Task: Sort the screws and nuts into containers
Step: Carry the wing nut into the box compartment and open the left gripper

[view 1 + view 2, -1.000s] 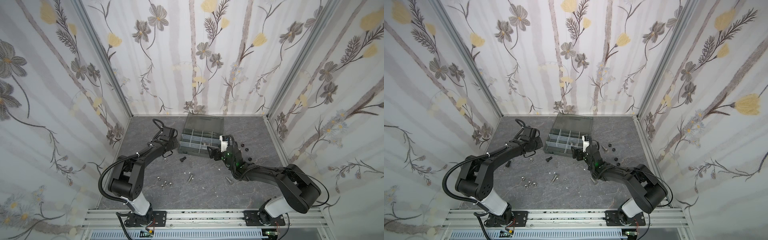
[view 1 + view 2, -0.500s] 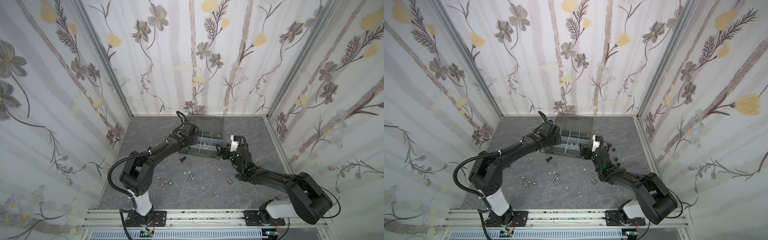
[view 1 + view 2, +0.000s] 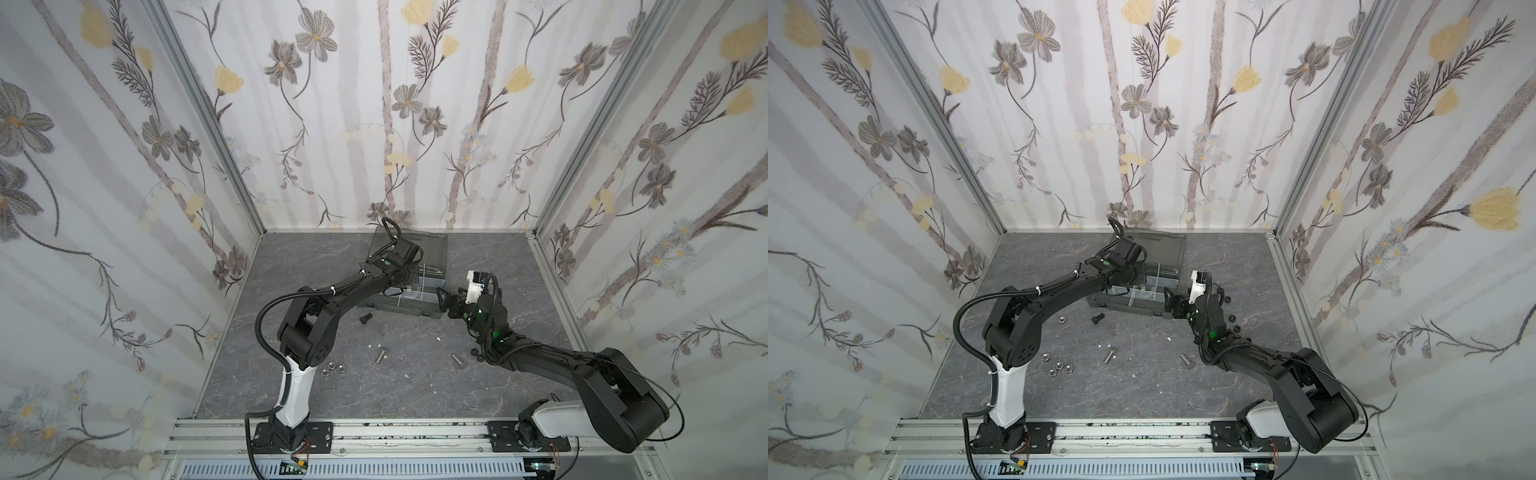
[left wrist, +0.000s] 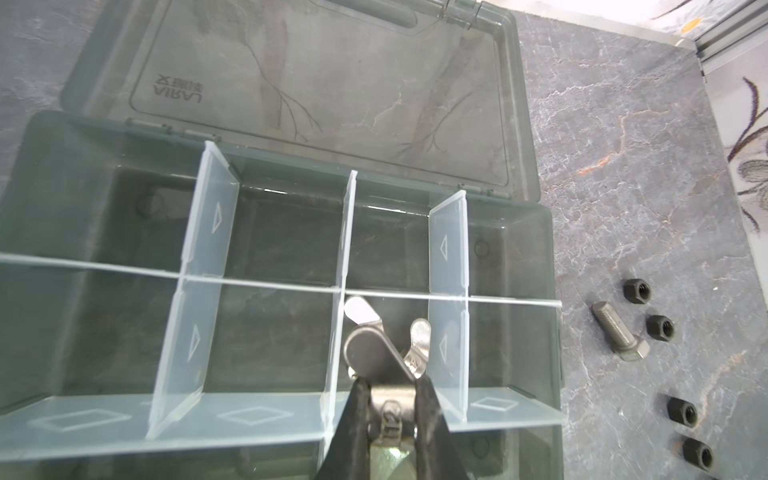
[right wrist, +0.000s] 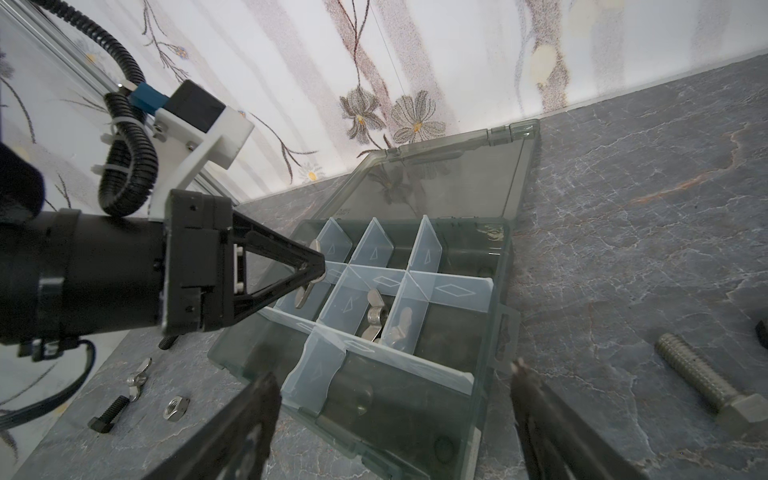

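On grey marbled bench (image 3: 374, 395): silver hex-head bolts (image 3: 379, 356) and silver hex nuts (image 3: 332, 368), not yet sorted. At back, dark grey-green plastic organizer case (image 4: 536, 232), lid open. Near its corner, right claw (image 5: 395, 415), jaws wide apart, empty. Over case, left claw (image 4: 392, 386) clamped on silver wing nut (image 4: 368, 351), above compartment already holding loose wing nuts (image 4: 419, 332). Risk: released too high, nut strikes pale translucent divider (image 4: 446, 266) and hops into neighbour compartment. Right claw nudging case would shift target.

Both arms (image 3: 316, 299) are black, with white links (image 3: 296, 395) above the aluminium rail (image 3: 415, 433). The left gripper (image 5: 322, 268) has triangular black fingers (image 5: 274, 243).
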Robot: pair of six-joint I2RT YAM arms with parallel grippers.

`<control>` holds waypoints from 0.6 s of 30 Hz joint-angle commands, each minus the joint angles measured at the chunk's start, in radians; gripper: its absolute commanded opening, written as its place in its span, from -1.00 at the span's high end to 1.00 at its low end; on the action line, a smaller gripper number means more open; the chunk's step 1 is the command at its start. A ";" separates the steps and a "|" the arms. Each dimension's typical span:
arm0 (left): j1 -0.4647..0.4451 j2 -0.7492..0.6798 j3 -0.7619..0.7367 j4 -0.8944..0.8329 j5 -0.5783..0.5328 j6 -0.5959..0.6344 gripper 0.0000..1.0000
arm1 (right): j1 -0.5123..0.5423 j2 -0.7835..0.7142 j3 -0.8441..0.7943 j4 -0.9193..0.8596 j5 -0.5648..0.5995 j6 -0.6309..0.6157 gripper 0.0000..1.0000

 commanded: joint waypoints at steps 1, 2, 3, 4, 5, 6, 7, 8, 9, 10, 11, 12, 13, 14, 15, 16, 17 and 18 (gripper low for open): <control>-0.004 0.035 0.036 -0.008 0.014 -0.006 0.93 | -0.004 0.002 -0.003 0.046 -0.002 0.011 -0.74; -0.005 0.046 0.043 -0.008 0.017 -0.006 0.92 | -0.005 0.005 -0.003 0.049 -0.003 0.013 -0.74; -0.006 0.053 0.049 -0.007 0.020 -0.006 0.91 | -0.005 0.007 -0.003 0.050 -0.004 0.013 -0.74; -0.006 0.064 0.055 -0.006 0.024 -0.006 0.87 | -0.007 0.009 -0.003 0.051 -0.006 0.015 -0.74; -0.006 0.071 0.060 -0.006 0.026 -0.006 0.85 | -0.006 0.011 -0.003 0.052 -0.007 0.015 -0.74; -0.007 0.081 0.064 -0.005 0.027 -0.007 0.84 | -0.007 0.013 -0.003 0.052 -0.009 0.016 -0.74; -0.009 0.089 0.069 -0.005 0.029 -0.006 0.83 | -0.009 0.014 -0.003 0.052 -0.010 0.017 -0.74; -0.006 0.096 0.074 -0.004 0.032 -0.006 0.81 | -0.009 0.014 -0.003 0.052 -0.010 0.017 -0.74; -0.007 0.102 0.078 -0.005 0.034 -0.006 0.80 | -0.010 0.014 -0.003 0.052 -0.010 0.018 -0.74; -0.008 0.108 0.084 -0.005 0.034 -0.005 0.78 | -0.010 0.014 -0.003 0.052 -0.011 0.018 -0.74; -0.008 0.112 0.088 -0.006 0.035 -0.004 0.75 | -0.011 0.014 -0.003 0.052 -0.010 0.018 -0.74; -0.008 0.115 0.091 -0.006 0.035 -0.005 0.71 | -0.012 0.016 -0.003 0.052 -0.011 0.017 -0.74; -0.007 0.117 0.094 -0.008 0.034 -0.004 0.66 | -0.012 0.016 -0.002 0.052 -0.012 0.017 -0.74; -0.007 0.118 0.096 -0.008 0.034 -0.003 0.61 | -0.012 0.016 -0.003 0.052 -0.011 0.017 -0.74; -0.007 0.118 0.098 -0.009 0.032 -0.003 0.55 | -0.015 0.017 -0.003 0.052 -0.014 0.018 -0.74; -0.006 0.119 0.100 -0.012 0.029 -0.002 0.47 | -0.014 0.017 -0.003 0.052 -0.014 0.018 -0.74; -0.006 0.118 0.103 -0.015 0.028 0.000 0.40 | -0.013 0.019 -0.001 0.052 -0.015 0.018 -0.74; -0.006 0.116 0.106 -0.018 0.023 0.003 0.33 | -0.013 0.019 -0.002 0.052 -0.016 0.019 -0.74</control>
